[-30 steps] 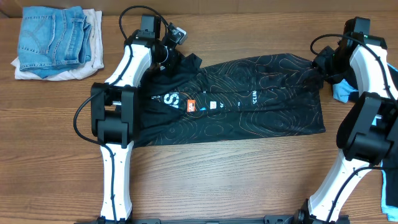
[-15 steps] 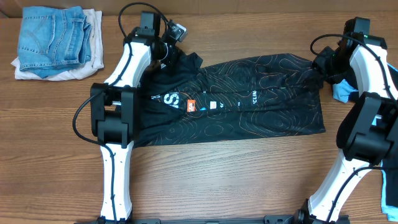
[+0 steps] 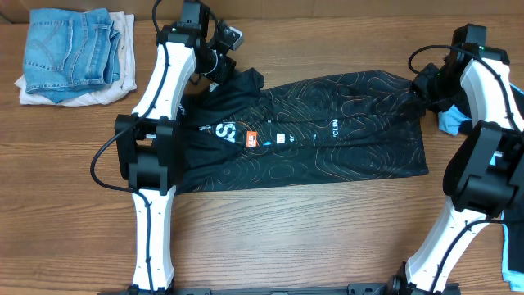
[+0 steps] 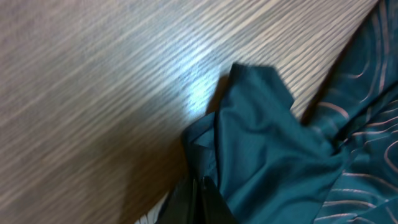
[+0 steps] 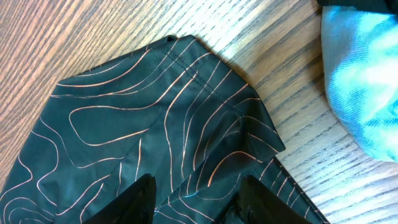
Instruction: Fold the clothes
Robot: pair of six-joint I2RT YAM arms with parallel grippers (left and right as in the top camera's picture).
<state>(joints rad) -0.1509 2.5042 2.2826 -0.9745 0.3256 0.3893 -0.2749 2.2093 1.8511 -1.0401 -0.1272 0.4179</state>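
Overhead: the jersey [image 3: 311, 135] is laid flat across the bench [image 3: 286, 238]. Left wrist: the left fingers [image 4: 198, 202] are clamped on a bunched jersey corner. Right wrist: the right fingers [image 5: 137, 199] are held apart above the jersey; a light-blue garment [image 5: 360, 81] is seen beside it.

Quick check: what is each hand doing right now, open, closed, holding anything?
Left hand: closed, pinching a bunched edge of the black jersey.
Right hand: open, fingers apart over the jersey's other end, not clamped on it.
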